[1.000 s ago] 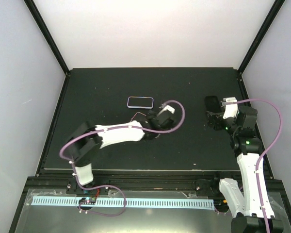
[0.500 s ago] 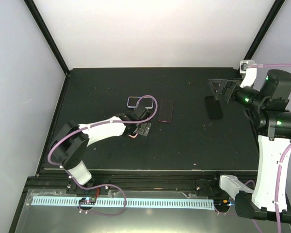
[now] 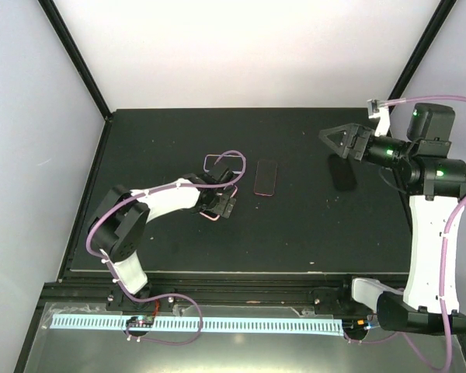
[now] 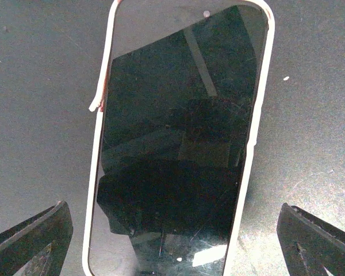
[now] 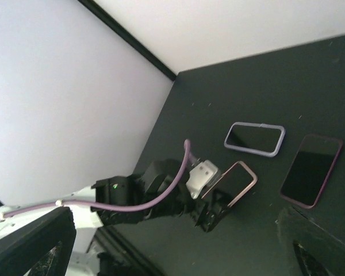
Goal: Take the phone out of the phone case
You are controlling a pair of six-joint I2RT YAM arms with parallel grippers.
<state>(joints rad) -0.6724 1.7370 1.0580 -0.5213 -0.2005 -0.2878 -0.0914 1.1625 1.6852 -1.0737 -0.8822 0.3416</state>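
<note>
A phone in a pale pink case (image 4: pixel 172 144) lies flat on the black table. In the left wrist view it fills the gap between my left gripper's fingers (image 4: pixel 29 241); its glossy screen reflects the gripper, and a bit of the case rim sticks out on the left edge. My left gripper (image 3: pixel 220 205) is open, low over this phone's near end (image 3: pixel 212 215), touching nothing I can see. My right gripper (image 3: pixel 335 141) is open, empty and raised high over the right side. The right wrist view shows the pink-cased phone (image 5: pixel 233 183) under the left gripper.
A lavender-rimmed case (image 3: pixel 223 162) lies just beyond the left gripper, partly crossed by its cable. A dark phone with a maroon edge (image 3: pixel 266 178) lies to the right of it. A black phone-shaped object (image 3: pixel 342 173) lies below the right gripper. Black frame posts stand at the table corners.
My left gripper moved left from over the maroon-edged phone to the pink-cased phone. My right arm rose from the black object on the table and swung its gripper up and left.
</note>
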